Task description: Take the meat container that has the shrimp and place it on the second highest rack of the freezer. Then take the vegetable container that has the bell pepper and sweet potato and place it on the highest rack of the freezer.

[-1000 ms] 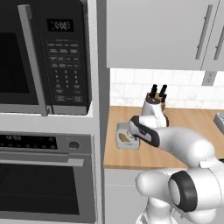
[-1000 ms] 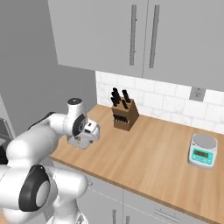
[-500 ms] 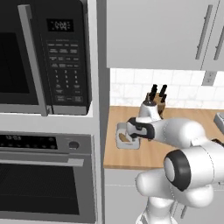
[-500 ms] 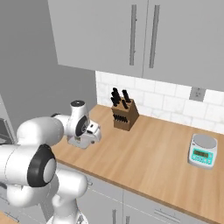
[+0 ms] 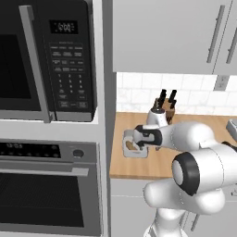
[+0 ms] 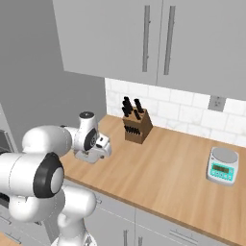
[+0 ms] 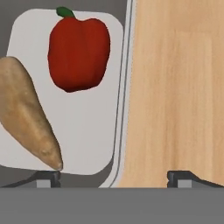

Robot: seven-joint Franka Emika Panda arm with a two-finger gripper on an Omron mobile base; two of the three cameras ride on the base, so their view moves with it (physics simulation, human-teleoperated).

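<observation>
I have the gripper [image 7: 113, 177] spread wide, straddling the vegetable container's near rim [image 7: 124, 87] (nothing gripped yet). Just beyond lie the sweet potato [image 7: 26, 118] and bell pepper [image 7: 78, 52], the tray's long axis running away from me.

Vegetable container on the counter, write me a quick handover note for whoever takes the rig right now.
Gripper: open, low over the vegetable container, straddling its right rim as the hand view shows it; nothing held.
Things: bell pepper and sweet potato lie side by side in the container, apart. In the left base view the container sits at the counter's left end.
Done: can't tell whether the shrimp container is already stored.
Left: close on the rim, lift, carry to the freezer's highest rack.
</observation>
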